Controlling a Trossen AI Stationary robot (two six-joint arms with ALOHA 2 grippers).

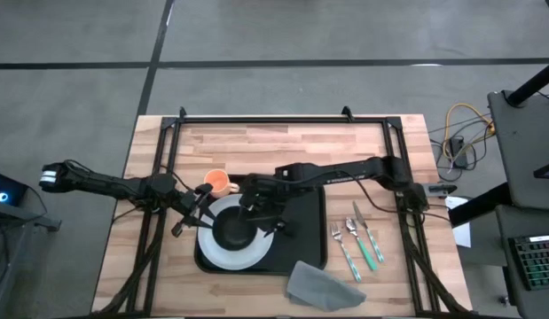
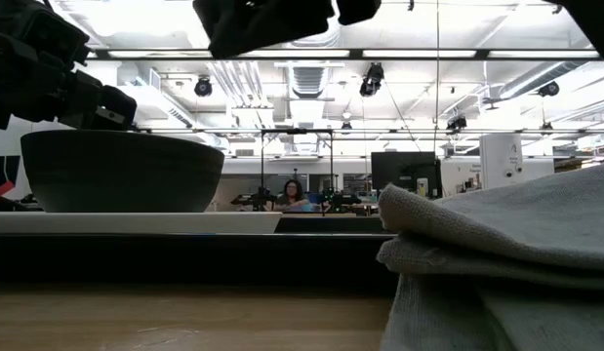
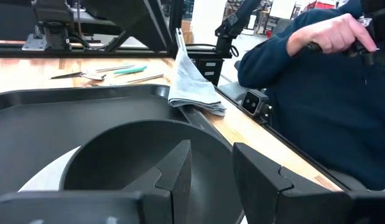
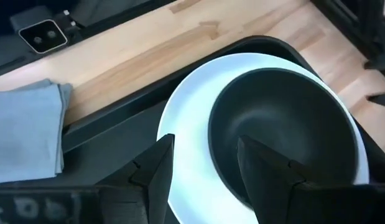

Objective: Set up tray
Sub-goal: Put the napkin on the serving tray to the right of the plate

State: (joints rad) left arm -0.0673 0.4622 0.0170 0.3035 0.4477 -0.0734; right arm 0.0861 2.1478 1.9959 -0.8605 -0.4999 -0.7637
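The black tray (image 1: 302,232) lies at the table's middle. On it sits a white plate (image 1: 223,256), and a black bowl (image 1: 234,232) stands on the plate. My left gripper (image 3: 211,177) is open at the bowl's left rim (image 3: 198,134), both fingers side by side over it. My right gripper (image 4: 211,168) is open and hovers above the bowl (image 4: 285,124) and plate (image 4: 186,118), clear of both. In the low view the bowl (image 2: 121,171) stands upright on the plate (image 2: 136,222). My left gripper has its open fingers (image 3: 176,174) over the bowl's rim, coming level from the table's left. I cannot tell whether they touch the rim. The bowl stands on the plate.
An orange cup (image 1: 219,183) stands on the tray's far left corner. A fork, a spoon and a knife (image 1: 358,241) lie right of the tray. A folded grey napkin (image 1: 320,282) overlaps the tray's near right corner. A person in a blue sleeve (image 3: 316,93) sits beyond the table.
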